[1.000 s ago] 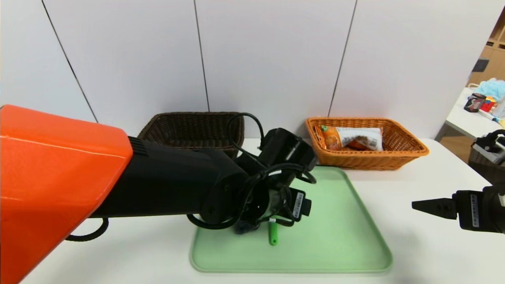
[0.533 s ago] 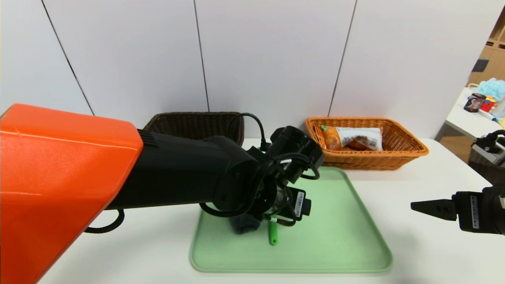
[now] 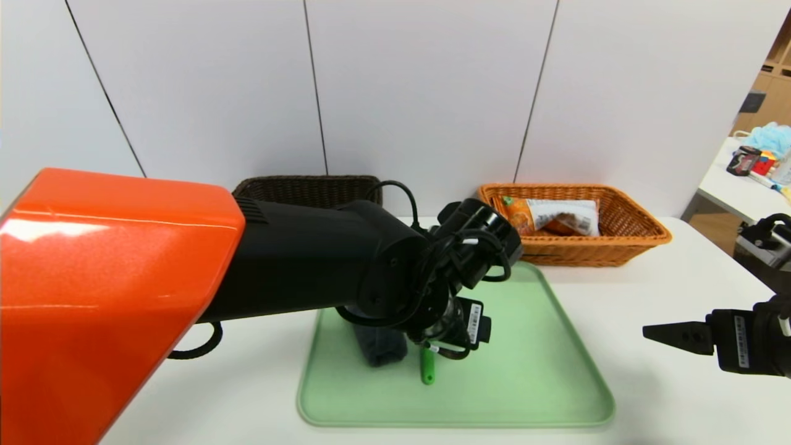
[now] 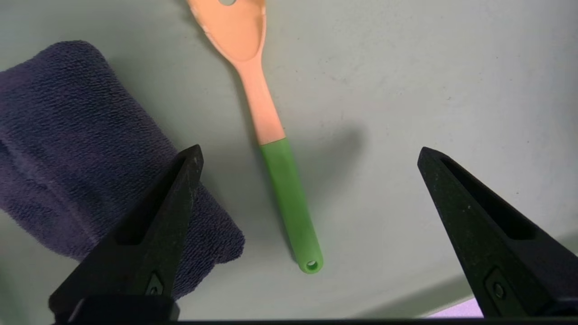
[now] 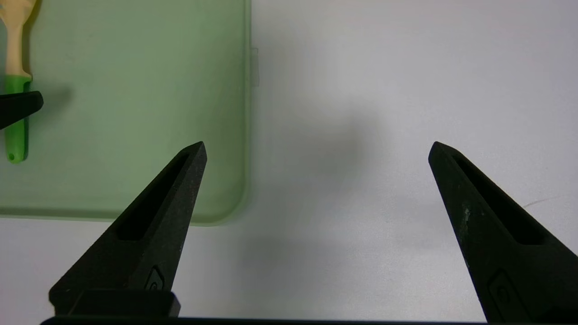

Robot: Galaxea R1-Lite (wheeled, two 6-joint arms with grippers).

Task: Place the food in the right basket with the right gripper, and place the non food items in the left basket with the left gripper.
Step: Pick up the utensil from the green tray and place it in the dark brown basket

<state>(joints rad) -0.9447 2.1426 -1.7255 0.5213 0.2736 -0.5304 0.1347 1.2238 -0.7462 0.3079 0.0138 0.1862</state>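
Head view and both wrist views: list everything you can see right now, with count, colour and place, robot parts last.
snack bag: 1, orange with white-silver panel, inside the right basket
right basket: 1, orange-tan wicker, far right of the table
left basket: 1, dark brown wicker, far left, partly hidden by the left arm
tray: 1, light green, centre of the table
rolled cloth: 1, dark grey, on the tray beside the spoon
spoon: 1, pale yellow with green handle, lying flat on the tray
table: 1, white, under everything
clutter: several, mixed colours, on a separate table at far right
left gripper: 1, black, open, over the spoon handle
right gripper: 1, black, open, over bare table right of the tray
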